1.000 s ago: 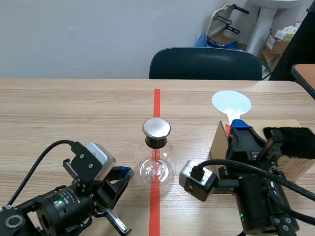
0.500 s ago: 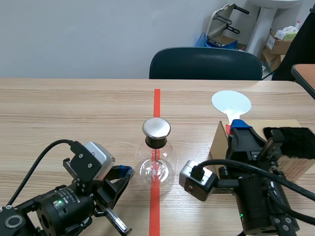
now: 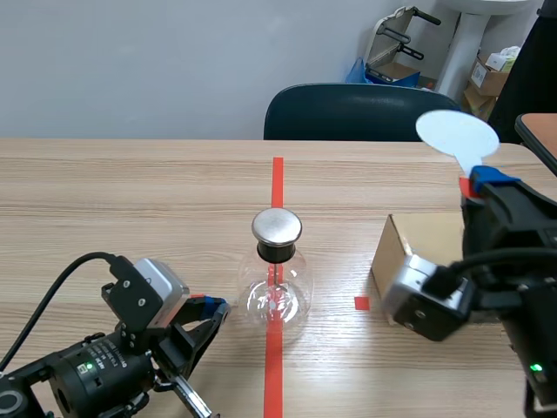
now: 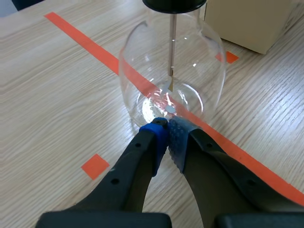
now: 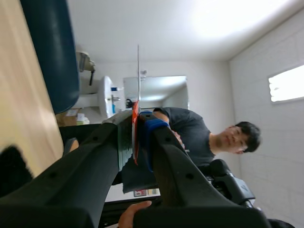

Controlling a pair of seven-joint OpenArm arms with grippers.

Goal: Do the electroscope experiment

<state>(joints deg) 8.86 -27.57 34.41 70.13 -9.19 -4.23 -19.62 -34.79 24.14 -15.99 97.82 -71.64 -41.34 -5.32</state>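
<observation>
Holding a white disc paddle (image 3: pixel 457 132) by its red handle in the right gripper (image 3: pixel 480 181), raised at about 2 o'clock from the electroscope flask (image 3: pixel 277 287) and well apart from it. From the right wrist view: pads clamped on the handle, disc seen edge-on ahead of the fingers. Resting the left gripper (image 3: pixel 209 306) low at the flask's 8 o'clock, fingers together on nothing, tips just at the base of the glass. Flask upright on the orange tape line (image 3: pixel 277 187), metal cap (image 3: pixel 277 227) on top, thin rod (image 4: pixel 172 47) hanging inside, cardboard box (image 3: pixel 411 240) at its 3 o'clock.

Probably at the step of lifting the paddle up and away from the flask.

Risks from here:
- Coming in too low or too fast and striking the cap, tipping the round-bellied glass.
- Pushing with the shut left tips and sliding the flask off the line toward 2 o'clock.
- Brushing the disc against the box or the arm on the way and losing whatever charge it carries, so nothing stirs inside.
- Letting the thin handle twist between the pads, turning the disc away from the cap.

No brand, label or writing legible on flask, paddle or box.
</observation>
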